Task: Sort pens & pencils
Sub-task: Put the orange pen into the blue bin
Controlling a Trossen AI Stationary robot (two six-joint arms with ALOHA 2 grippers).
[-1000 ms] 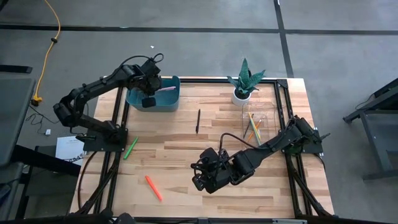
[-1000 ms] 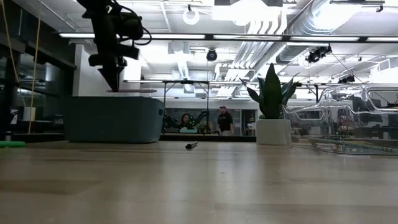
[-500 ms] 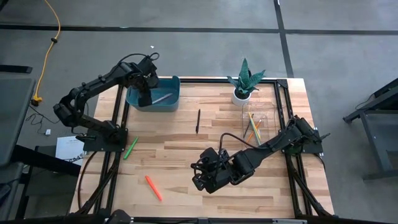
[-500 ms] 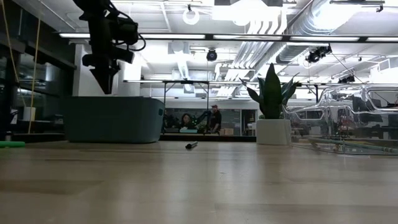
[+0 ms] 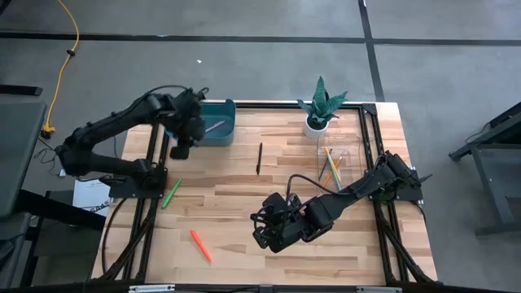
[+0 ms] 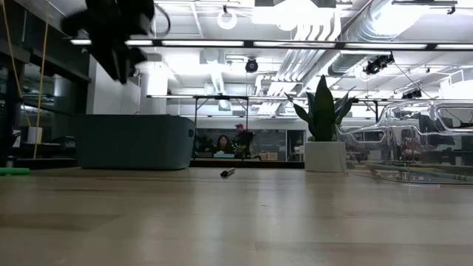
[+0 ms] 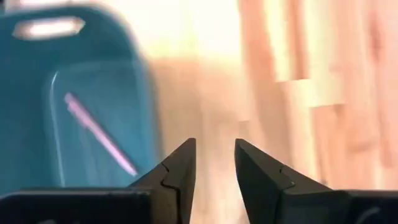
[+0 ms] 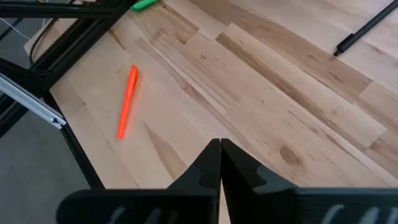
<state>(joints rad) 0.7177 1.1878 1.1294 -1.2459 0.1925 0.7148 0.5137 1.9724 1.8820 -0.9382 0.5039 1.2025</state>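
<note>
1 pink pen (image 5: 214,127) lies in the teal bin (image 5: 221,135), just past my left gripper (image 5: 181,149), whose fingers stand a little apart and hold nothing.

From my left wrist the pink pen (image 7: 99,134) lies slantwise on the bin floor (image 7: 37,143), ahead and to one side of my fingertips (image 7: 184,149), and bare wood shows between them. The green pen (image 5: 170,193) lies near the table's left edge, on the other side of my left gripper from the bin and nearer my base. The black pen (image 5: 260,158) lies mid-table, between my 2 grippers. The red-orange pen (image 5: 200,245) lies ahead of my right gripper (image 5: 262,233), well apart, its fingers pressed together on nothing. The pencils (image 5: 330,166) sit in the clear container (image 5: 346,156) beside the potted plant (image 5: 319,106), far behind my right gripper.
</note>
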